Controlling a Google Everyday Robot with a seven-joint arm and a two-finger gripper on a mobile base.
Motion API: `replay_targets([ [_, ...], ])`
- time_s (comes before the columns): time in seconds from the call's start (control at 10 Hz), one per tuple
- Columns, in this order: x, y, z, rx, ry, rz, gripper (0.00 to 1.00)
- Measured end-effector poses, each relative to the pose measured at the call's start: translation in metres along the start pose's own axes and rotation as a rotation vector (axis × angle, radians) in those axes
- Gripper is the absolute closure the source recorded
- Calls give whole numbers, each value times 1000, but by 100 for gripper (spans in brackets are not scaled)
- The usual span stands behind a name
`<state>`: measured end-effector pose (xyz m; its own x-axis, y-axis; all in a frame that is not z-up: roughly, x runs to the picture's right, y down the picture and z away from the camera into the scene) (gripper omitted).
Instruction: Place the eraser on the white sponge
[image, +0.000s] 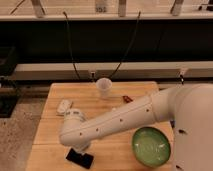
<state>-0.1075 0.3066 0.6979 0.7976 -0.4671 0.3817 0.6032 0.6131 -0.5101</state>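
Left of the green bowl (151, 146), the gripper (81, 149) sits right over the eraser (80, 159); can't tell if it's open or holding. Eraser looks stiff, light and flat, so I'd pinch its long edges. The white sponge (64, 106) is back-left of the bowl.

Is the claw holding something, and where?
Cannot tell. The claw is down at the eraser, but the arm hides any grip.

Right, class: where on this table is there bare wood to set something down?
Bare wood lies between the cup and the white sponge, and along the left edge below the sponge. Crowded front-left: end effector at the eraser.
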Motion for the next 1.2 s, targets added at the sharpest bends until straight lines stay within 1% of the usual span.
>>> replay_targets([
  [0.3, -9, 13, 6, 7, -36, 111, 20],
  [0.4, -14, 15, 9, 3, -44, 146, 20],
  [0.7, -21, 18, 14, -19, -53, 221, 20],
  [0.8, -20, 21, 19, -25, -54, 270, 20],
  [0.9, -21, 23, 28, -20, -57, 343, 20],
  [1.1, -18, 25, 40, -13, -58, 410, 20],
  [1.2, -16, 25, 43, -10, -55, 427, 20],
])
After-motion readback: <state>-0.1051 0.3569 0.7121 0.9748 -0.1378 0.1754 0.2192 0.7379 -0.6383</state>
